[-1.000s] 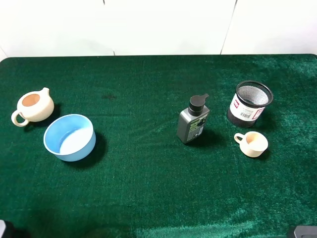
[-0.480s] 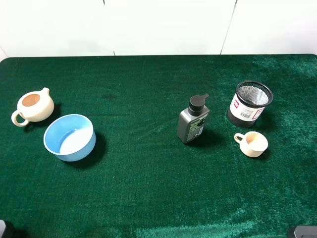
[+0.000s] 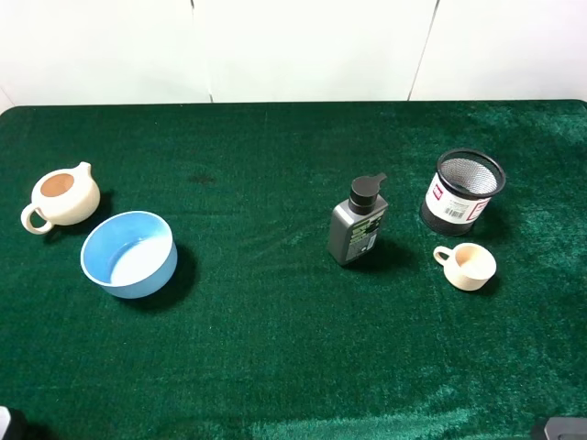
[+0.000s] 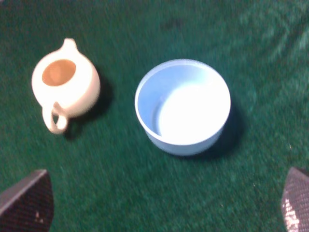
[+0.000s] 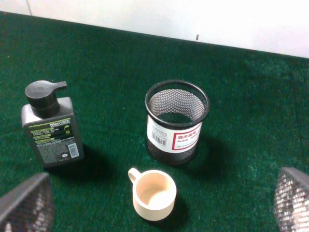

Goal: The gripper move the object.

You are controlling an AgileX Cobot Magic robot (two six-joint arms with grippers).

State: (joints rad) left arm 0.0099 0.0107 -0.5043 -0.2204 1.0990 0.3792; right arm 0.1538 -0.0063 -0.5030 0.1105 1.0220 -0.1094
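Note:
The object is a dark-grey pump bottle (image 3: 358, 225) with a black cap and a green-white label. It stands upright right of the table's middle and shows in the right wrist view (image 5: 50, 128) too. My right gripper (image 5: 160, 198) is open and empty, with its fingertips (image 5: 29, 200) wide apart, well short of the bottle. Only a dark corner of it (image 3: 561, 428) shows at the front right edge. My left gripper (image 4: 161, 208) is open and empty, over the cloth in front of the blue bowl.
A black mesh cup (image 3: 463, 192) with a white label stands right of the bottle, with a small cream cup (image 3: 468, 266) in front of it. A blue bowl (image 3: 128, 254) and a cream teapot (image 3: 62, 196) sit at the left on the green cloth (image 3: 275, 348).

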